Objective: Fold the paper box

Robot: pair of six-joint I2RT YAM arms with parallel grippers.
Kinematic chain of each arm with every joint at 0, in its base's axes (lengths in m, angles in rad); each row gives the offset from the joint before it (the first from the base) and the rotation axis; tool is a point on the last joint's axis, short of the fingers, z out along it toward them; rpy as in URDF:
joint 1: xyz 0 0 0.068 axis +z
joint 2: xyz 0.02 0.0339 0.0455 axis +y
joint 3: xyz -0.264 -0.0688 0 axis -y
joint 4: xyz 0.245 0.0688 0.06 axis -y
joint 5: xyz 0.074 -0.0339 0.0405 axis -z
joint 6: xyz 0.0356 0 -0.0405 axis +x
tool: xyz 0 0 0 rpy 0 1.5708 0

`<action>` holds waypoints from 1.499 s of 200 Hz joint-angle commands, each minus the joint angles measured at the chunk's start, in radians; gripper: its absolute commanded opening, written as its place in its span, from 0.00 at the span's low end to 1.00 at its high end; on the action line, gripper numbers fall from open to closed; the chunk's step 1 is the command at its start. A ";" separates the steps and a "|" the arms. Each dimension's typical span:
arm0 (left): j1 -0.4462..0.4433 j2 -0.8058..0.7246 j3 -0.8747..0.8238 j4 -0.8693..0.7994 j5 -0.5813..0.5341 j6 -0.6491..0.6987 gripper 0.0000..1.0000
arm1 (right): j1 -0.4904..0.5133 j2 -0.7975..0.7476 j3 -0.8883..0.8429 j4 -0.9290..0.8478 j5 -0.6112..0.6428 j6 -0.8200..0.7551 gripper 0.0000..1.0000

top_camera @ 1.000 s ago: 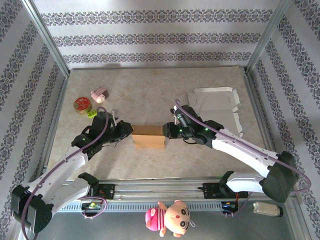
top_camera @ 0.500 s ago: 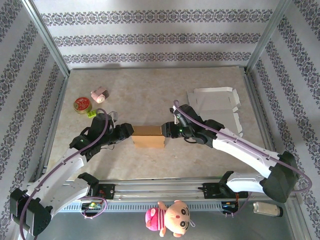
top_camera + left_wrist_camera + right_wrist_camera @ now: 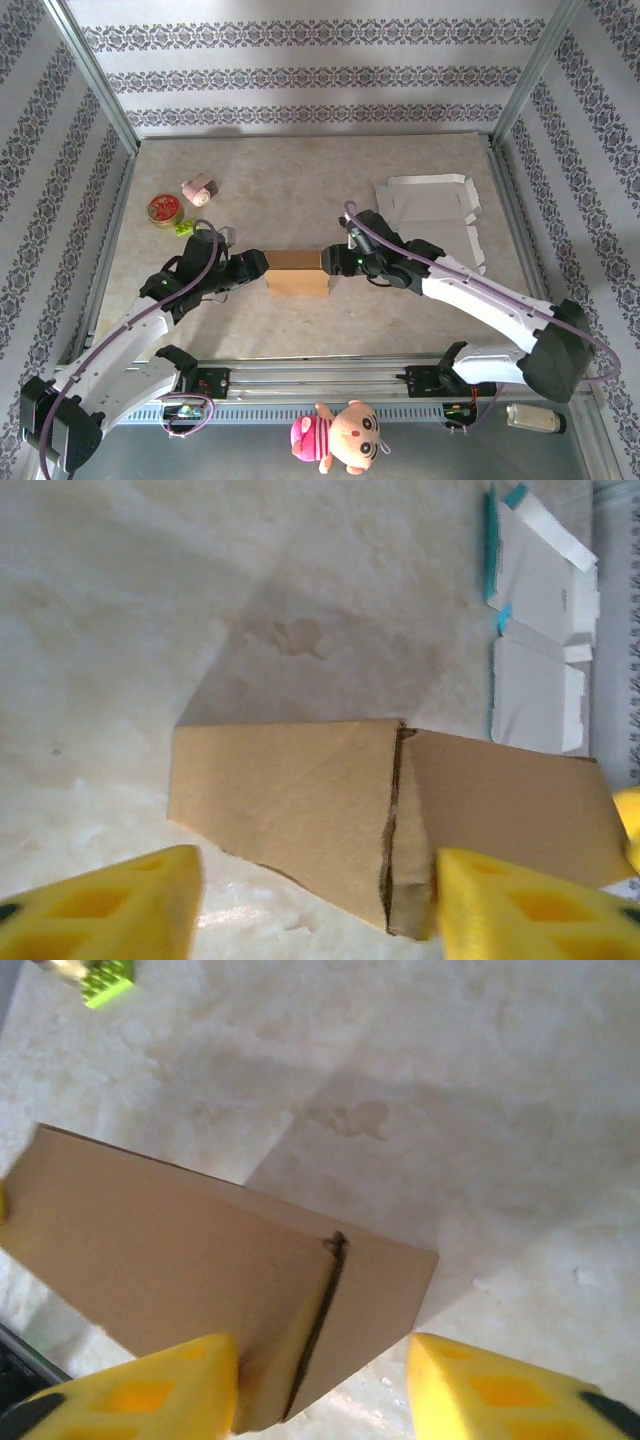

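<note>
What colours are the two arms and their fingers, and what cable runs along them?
Both arms have white shells with black joints. A purple cable loops along the left arm and the right arm. The fingers are bright yellow and blocky.

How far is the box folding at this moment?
Done: the box looks closed, its flaps meeting at a seam. In hand: left tool and right tool stand open at its two ends, gripping nothing. To do: probably only to back away; flat white sheets lie unfolded at the right.

The top camera looks down from the table's (image 3: 300, 180) near edge; both wrist cameras closely face the box's (image 3: 297, 272) opposite ends.
</note>
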 commanded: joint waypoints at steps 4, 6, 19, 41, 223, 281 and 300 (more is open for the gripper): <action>-0.010 0.007 -0.104 0.004 0.035 -0.018 0.44 | 0.000 0.039 -0.059 0.011 0.002 -0.012 0.38; -0.010 0.006 -0.114 0.007 0.036 -0.022 0.42 | 0.002 0.041 -0.066 0.010 0.008 -0.016 0.37; -0.014 -0.007 -0.182 0.032 0.038 -0.059 0.35 | 0.002 0.049 -0.106 -0.001 0.047 -0.027 0.35; -0.018 -0.041 -0.237 0.035 0.041 -0.080 0.33 | 0.003 0.041 -0.121 -0.010 0.043 -0.042 0.36; -0.065 -0.232 -0.068 0.005 -0.034 -0.026 0.56 | -0.048 -0.043 0.022 -0.009 -0.109 0.019 0.40; -0.065 -0.132 -0.023 0.043 0.002 -0.043 0.27 | -0.053 -0.037 0.038 -0.017 -0.155 0.033 0.29; -0.065 -0.074 -0.014 0.063 0.020 -0.036 0.20 | -0.051 -0.022 0.038 -0.021 -0.147 0.020 0.27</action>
